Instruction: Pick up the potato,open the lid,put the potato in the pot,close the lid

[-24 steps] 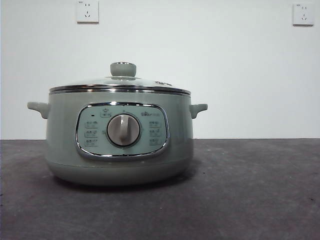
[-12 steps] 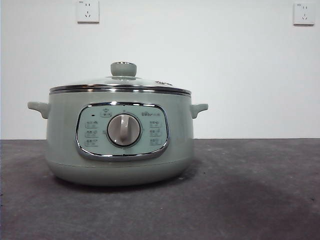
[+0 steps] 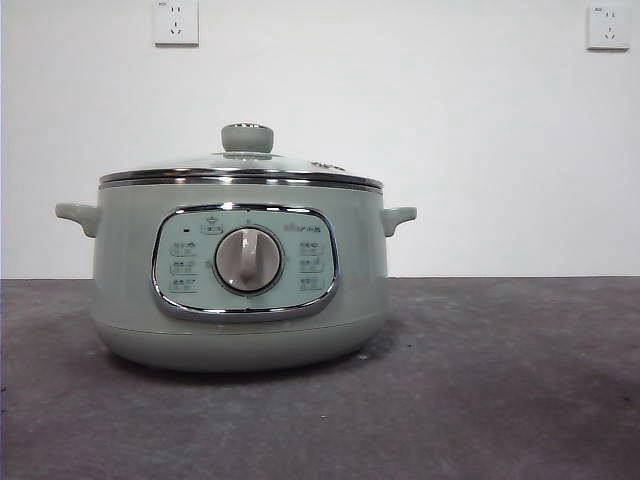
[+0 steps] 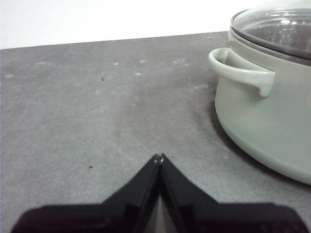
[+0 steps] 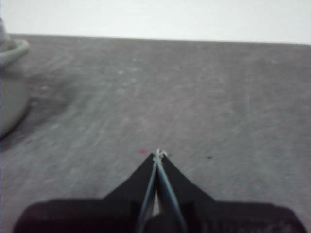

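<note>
The pot [image 3: 238,285] stands on the dark grey worktop [image 3: 500,390], its chrome-framed panel and round dial [image 3: 247,260] facing the front camera, with one small side handle sticking out at each side. The lid [image 3: 240,168] sits closed on the pot, its chrome rim level along the top edge and its sage-green knob [image 3: 246,138] upright in the middle. The potato cannot be seen in any view. The left claw [image 4: 159,158] is low over bare worktop, its two black jaws pressed tip to tip with no gap and nothing between them; the pot's side handle [image 4: 240,72] and part of the glass lid show near it, apart from the jaws. The right claw [image 5: 158,154] is likewise closed to a point over bare worktop and holds nothing, with only an edge of the pot visible well off to one side. Two white wall sockets [image 3: 175,22] are mounted on the pale wall behind.
</note>
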